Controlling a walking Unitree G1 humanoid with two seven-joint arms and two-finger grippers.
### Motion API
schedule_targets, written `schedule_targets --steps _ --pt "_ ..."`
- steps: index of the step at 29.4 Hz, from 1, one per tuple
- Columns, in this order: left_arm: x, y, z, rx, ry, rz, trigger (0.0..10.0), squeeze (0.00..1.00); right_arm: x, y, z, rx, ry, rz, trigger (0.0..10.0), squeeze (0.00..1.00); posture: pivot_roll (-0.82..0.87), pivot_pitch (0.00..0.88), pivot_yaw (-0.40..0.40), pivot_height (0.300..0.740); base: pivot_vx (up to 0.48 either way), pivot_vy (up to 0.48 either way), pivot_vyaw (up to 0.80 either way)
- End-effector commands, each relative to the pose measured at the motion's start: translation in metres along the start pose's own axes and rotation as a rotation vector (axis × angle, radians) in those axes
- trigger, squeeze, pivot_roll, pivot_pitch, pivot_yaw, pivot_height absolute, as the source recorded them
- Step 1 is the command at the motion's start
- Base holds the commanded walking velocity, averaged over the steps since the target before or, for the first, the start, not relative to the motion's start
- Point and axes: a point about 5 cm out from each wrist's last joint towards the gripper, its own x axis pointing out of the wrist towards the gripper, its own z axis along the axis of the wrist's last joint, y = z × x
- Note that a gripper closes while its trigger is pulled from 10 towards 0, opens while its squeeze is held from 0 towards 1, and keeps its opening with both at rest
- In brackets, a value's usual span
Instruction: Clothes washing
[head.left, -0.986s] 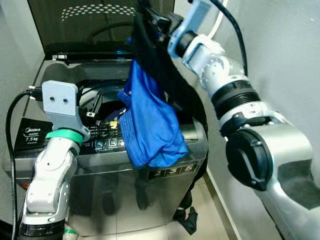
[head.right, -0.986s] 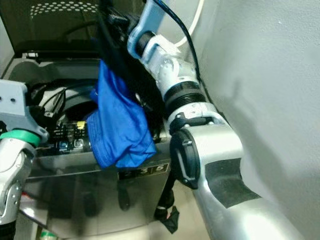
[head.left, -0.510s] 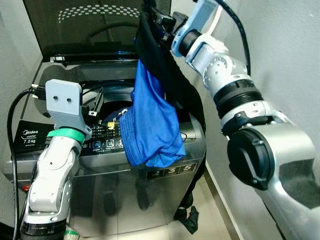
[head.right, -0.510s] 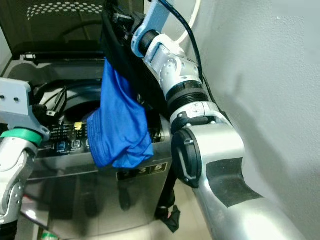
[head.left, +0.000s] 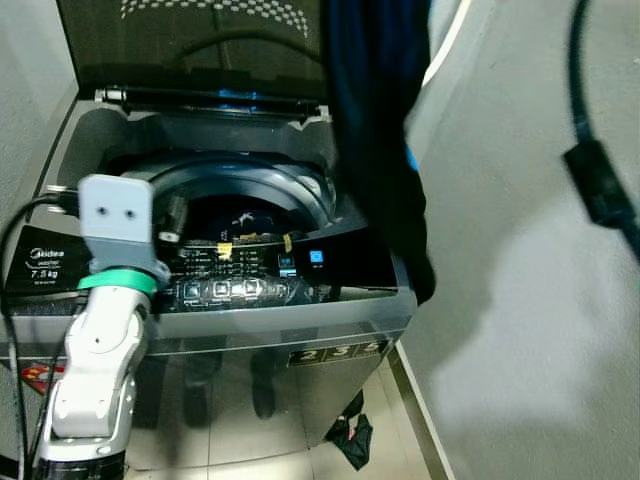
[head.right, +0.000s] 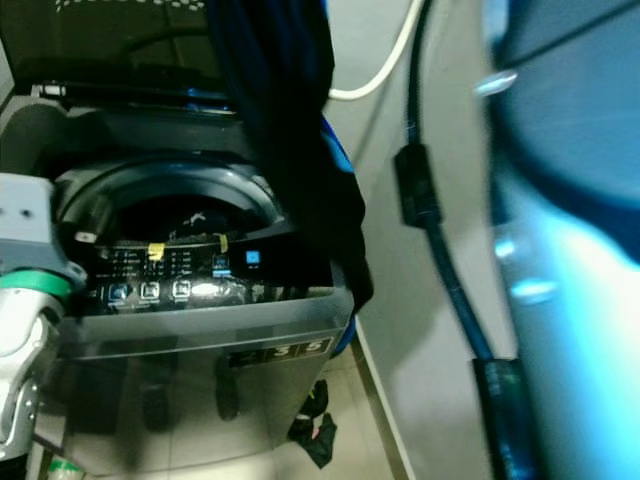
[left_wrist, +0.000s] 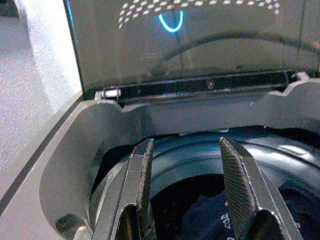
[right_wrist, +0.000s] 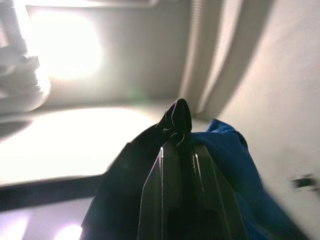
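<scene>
Grey wall (head.left: 520, 300) flanked the open washer (head.left: 250, 300); my right gripper (right_wrist: 180, 150) clenched dark clothes (head.left: 375, 120) hanging upper centre, my left gripper (left_wrist: 185, 185) spread above the drum (left_wrist: 280, 165).

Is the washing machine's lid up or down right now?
Up. The lid stands raised behind the round drum opening, and clothes lie inside.

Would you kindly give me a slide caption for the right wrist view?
Right hand pinching dark and blue clothes high, near the ceiling.
</scene>
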Motion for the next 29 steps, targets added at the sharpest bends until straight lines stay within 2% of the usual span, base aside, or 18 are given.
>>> schedule_targets --steps 1,2,4,5,6,7,8,9,11,12,13,15,16,18,21,25,28,29 --pt "0.001 -0.006 -0.001 -0.003 0.002 -0.024 10.0 0.00 -0.017 -0.028 -0.017 -0.094 0.111 -0.110 10.0 0.00 0.18 0.000 -0.106 0.740 0.000 0.000 0.00" --pt "0.005 -0.011 0.000 -0.004 -0.006 -0.043 10.0 0.00 -0.054 -0.071 -0.041 -0.320 0.331 -0.272 10.0 0.00 0.18 0.000 -0.097 0.740 0.000 0.000 0.00" --pt "0.005 -0.011 0.000 -0.004 -0.006 -0.043 10.0 0.00 -0.054 -0.071 -0.041 -0.320 0.331 -0.272 10.0 0.00 0.18 0.000 -0.097 0.740 0.000 0.000 0.00" --pt "0.006 -0.012 0.001 -0.007 -0.008 -0.048 10.0 0.00 -0.069 -0.085 -0.050 -0.387 0.420 -0.320 10.0 0.00 0.18 0.000 -0.097 0.740 0.000 0.000 0.00" --pt "0.008 -0.014 0.000 -0.008 -0.008 -0.058 10.0 0.00 -0.107 -0.113 -0.069 -0.553 0.646 -0.377 10.0 0.00 0.17 0.000 -0.085 0.740 0.000 0.000 0.00" --pt "0.008 -0.016 0.000 -0.007 -0.008 -0.064 10.0 0.00 -0.133 -0.129 -0.081 -0.644 0.801 -0.402 10.0 0.00 0.16 0.000 -0.083 0.740 0.000 0.000 0.00" --pt "0.008 -0.016 0.000 -0.007 -0.008 -0.064 10.0 0.00 -0.133 -0.129 -0.081 -0.644 0.801 -0.402 10.0 0.00 0.16 0.000 -0.083 0.740 0.000 0.000 0.00" --pt "0.008 -0.018 0.000 -0.006 -0.007 -0.074 10.0 0.00 -0.165 -0.144 -0.092 -0.729 0.976 -0.405 10.0 0.00 0.16 0.000 -0.079 0.740 0.000 0.000 0.00" --pt "0.008 -0.018 0.000 -0.006 -0.007 -0.074 10.0 0.00 -0.165 -0.144 -0.092 -0.729 0.976 -0.405 10.0 0.00 0.16 0.000 -0.079 0.740 0.000 0.000 0.00" --pt "0.009 -0.021 -0.001 -0.008 -0.006 -0.084 10.0 0.00 -0.197 -0.156 -0.102 -0.755 1.115 -0.403 10.0 0.00 0.16 0.000 -0.076 0.740 0.000 0.000 0.00" --pt "0.009 -0.021 -0.001 -0.008 -0.006 -0.084 10.0 0.00 -0.197 -0.156 -0.102 -0.755 1.115 -0.403 10.0 0.00 0.16 0.000 -0.076 0.740 0.000 0.000 0.00" --pt "0.008 -0.024 -0.001 -0.014 -0.002 -0.098 10.0 0.00 -0.239 -0.166 -0.114 -0.773 1.318 -0.359 10.0 0.00 0.16 0.000 -0.066 0.740 0.000 0.000 0.00" --pt "0.008 -0.024 -0.001 -0.014 -0.002 -0.098 10.0 0.00 -0.239 -0.166 -0.114 -0.773 1.318 -0.359 10.0 0.00 0.16 0.000 -0.066 0.740 0.000 0.000 0.00" --pt "0.008 -0.026 -0.001 -0.017 0.001 -0.110 10.0 0.00 -0.261 -0.171 -0.116 -0.855 1.463 -0.299 10.0 0.00 0.16 0.000 -0.062 0.740 0.000 0.000 0.00" --pt "0.008 -0.026 -0.001 -0.016 0.003 -0.115 10.0 0.00 -0.266 -0.175 -0.112 -0.939 1.506 -0.285 10.0 0.00 0.16 0.000 -0.060 0.740 0.000 0.000 0.00" --pt "0.007 -0.026 -0.003 -0.014 0.009 -0.116 10.0 0.00 -0.263 -0.177 -0.104 -1.041 1.500 -0.308 10.0 0.00 0.16 0.000 -0.065 0.740 0.000 0.000 0.00" --pt "0.006 -0.026 -0.003 -0.010 0.012 -0.116 10.0 0.00 -0.261 -0.178 -0.100 -1.060 1.483 -0.329 10.0 0.00 0.17 0.000 -0.079 0.740 0.000 0.000 0.00" --pt "0.004 -0.025 -0.005 0.000 0.023 -0.114 10.0 0.00 -0.258 -0.181 -0.090 -1.093 1.445 -0.374 10.0 0.00 0.17 0.000 -0.086 0.740 0.000 0.000 0.00"
